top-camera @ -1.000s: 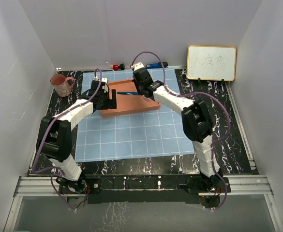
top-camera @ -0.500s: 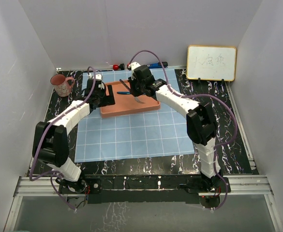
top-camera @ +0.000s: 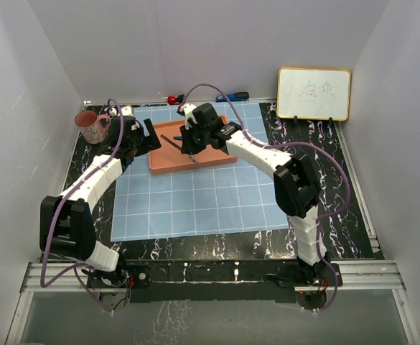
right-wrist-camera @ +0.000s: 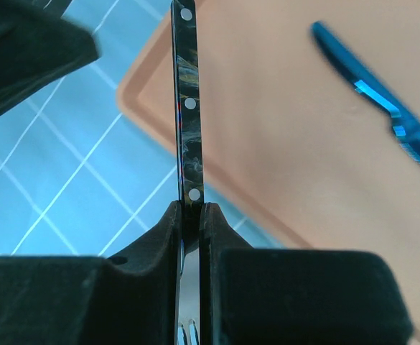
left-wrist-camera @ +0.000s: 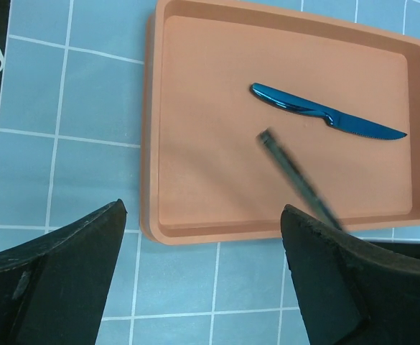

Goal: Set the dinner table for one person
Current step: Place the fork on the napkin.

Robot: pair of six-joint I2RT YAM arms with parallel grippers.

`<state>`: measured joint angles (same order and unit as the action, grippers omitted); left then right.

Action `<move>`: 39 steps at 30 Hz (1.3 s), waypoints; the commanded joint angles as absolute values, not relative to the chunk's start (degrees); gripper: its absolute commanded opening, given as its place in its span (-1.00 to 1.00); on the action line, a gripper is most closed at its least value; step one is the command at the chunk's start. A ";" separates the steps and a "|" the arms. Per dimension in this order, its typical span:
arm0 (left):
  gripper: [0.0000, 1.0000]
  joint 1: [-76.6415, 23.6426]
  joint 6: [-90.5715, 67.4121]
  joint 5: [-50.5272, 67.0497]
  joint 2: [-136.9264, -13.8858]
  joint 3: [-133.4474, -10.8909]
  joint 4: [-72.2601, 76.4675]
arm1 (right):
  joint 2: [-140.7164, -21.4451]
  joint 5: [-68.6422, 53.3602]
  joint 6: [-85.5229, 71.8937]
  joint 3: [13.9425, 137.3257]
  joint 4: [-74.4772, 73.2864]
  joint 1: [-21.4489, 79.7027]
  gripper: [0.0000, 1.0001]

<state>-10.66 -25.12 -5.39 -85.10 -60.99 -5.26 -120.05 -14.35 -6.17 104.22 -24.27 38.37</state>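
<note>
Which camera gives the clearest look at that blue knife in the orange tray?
The left wrist view: the blue knife lies whole and sharp on the orange tray. The right wrist view catches only part of it, blurred. From the top camera I cannot make it out.

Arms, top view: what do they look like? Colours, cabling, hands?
Both alike: left arm and right arm have white rounded shells with bulky black joints. A purple cable loops loosely along each. The left hand and right hand are black, each with two thick matte fingers.
</note>
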 commanded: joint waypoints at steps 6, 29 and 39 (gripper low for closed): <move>0.76 -9.86 -24.71 -5.55 -84.45 -60.60 -6.15 | -119.49 -24.33 -9.22 96.69 -22.93 45.61 -1.00; 0.91 -9.40 -24.14 -5.82 -83.33 -60.62 -7.33 | -120.81 -18.00 -11.26 91.63 -21.94 50.45 -0.33; 0.97 -9.40 -23.67 -6.07 -82.16 -60.57 -7.95 | -117.43 -14.06 -9.50 94.00 -22.45 51.33 -0.30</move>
